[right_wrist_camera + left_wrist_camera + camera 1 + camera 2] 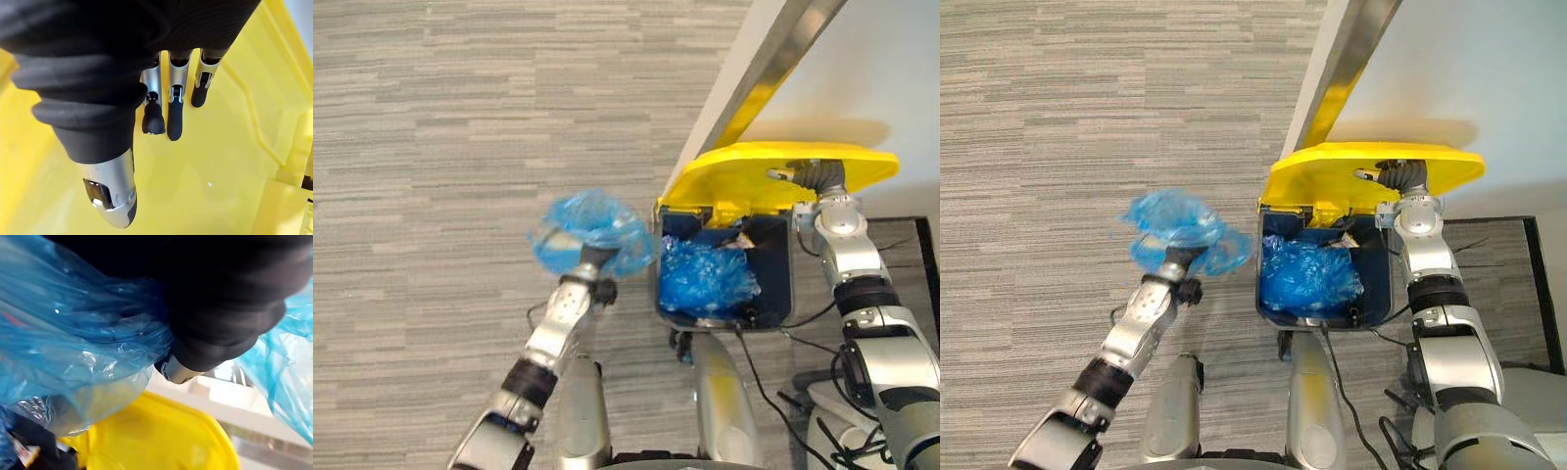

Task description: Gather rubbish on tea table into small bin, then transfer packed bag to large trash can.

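Just to the left of the large trash can [781, 286], level with its open mouth, the packed bag [590, 227] hangs in the air as a crumpled bundle of blue plastic, clear of the can's rim and well above the grey carpet floor [450, 147]. It sits on the end of the left hand [594, 264], which comes up from below. The hand is buried in the plastic, so I cannot tell how it is closed on the bag, though the bag is plainly carried by it.

The can's dark body stands open. Its yellow lid [734, 181] is tipped up and back on the far side, towards the white wall [891, 69]. The right hand [810, 176] is on the raised lid, and the right wrist view shows its fingers [175, 115] straight and apart, with their dark tips laid against the yellow surface. It props the lid and grasps nothing. Inside the can a blue liner [705, 276] is bunched across the bottom, with some scraps at the back.

This looks like the last step, the transfer to the large can. The next move calls for the left arm to swing the bag over the can's near-left rim, lower it into the opening and release, while the right hand keeps the lid up. The bag is loose and bulky, so it may catch on the rim.
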Available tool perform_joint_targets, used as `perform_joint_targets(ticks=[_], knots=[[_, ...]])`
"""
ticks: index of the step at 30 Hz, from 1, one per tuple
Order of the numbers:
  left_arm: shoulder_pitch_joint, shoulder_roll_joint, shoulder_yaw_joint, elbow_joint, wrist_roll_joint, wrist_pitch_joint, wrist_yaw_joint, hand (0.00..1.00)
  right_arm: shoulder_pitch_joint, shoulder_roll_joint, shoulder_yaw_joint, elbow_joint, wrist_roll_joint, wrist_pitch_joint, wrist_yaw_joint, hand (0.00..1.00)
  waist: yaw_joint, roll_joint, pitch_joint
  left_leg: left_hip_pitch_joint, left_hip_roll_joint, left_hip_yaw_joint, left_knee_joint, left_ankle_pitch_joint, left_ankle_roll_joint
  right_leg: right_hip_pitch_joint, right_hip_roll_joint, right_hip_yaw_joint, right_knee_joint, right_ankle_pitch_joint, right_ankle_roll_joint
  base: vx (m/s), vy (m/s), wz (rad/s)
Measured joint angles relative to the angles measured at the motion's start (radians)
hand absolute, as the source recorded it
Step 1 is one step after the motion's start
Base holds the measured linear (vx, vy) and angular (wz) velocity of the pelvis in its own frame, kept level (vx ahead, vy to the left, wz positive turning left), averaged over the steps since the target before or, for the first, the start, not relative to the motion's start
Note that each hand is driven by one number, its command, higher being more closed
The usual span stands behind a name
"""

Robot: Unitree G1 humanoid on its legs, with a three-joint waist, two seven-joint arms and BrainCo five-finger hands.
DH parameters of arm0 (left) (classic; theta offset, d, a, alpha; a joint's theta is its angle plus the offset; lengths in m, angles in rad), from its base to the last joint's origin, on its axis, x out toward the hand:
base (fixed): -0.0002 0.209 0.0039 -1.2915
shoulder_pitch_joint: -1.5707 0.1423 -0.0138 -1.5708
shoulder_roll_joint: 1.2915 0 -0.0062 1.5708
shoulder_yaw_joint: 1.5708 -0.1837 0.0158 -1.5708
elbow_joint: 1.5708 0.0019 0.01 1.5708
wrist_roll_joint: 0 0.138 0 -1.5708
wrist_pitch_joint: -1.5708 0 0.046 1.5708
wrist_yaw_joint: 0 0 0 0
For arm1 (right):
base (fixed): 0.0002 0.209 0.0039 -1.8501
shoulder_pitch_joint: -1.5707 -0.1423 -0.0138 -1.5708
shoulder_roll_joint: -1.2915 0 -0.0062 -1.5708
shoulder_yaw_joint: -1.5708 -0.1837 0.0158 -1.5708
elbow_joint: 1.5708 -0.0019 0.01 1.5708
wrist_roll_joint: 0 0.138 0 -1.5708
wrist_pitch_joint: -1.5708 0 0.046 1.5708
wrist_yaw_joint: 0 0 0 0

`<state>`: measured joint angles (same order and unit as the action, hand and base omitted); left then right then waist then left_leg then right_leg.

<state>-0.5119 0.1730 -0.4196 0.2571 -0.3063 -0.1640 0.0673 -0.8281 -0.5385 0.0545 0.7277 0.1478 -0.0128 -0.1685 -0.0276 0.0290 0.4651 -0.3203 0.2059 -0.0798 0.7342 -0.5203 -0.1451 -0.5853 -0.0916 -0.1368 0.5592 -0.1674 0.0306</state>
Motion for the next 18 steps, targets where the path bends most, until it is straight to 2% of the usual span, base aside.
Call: perform_joint_targets(ticks=[9,11,18], knots=[[-0.147,-0.015,-0.072,0.019,-0.003,-0.001,0.012,1.0,-0.044,-0.004,0.036,0.001,0.007,-0.006,0.018,0.0,-0.043,0.006,0.005,0.007,-0.002,0.047,-0.02,0.001,0.003,-0.037,0.005,0.042,0.008,0.009,0.015,0.0,-0.007,-0.14],[-0.177,-0.019,-0.09,0.041,-0.001,0.0,0.021,1.0,-0.044,-0.004,0.041,0.001,0.008,-0.008,0.018,0.0,-0.044,0.006,0.005,0.006,-0.002,0.051,-0.025,0.004,0.007,-0.041,0.005,0.044,0.008,0.01,0.017,0.0,-0.024,-0.04],[-0.344,-0.106,-0.152,0.186,0.006,0.003,0.027,1.0,-0.083,0.002,0.042,0.02,0.009,-0.009,0.017,0.0,-0.059,0.013,0.018,-0.024,-0.01,0.06,-0.029,0.007,0.013,-0.071,0.004,0.057,-0.008,0.024,0.033,0.02,0.007,-0.04]])
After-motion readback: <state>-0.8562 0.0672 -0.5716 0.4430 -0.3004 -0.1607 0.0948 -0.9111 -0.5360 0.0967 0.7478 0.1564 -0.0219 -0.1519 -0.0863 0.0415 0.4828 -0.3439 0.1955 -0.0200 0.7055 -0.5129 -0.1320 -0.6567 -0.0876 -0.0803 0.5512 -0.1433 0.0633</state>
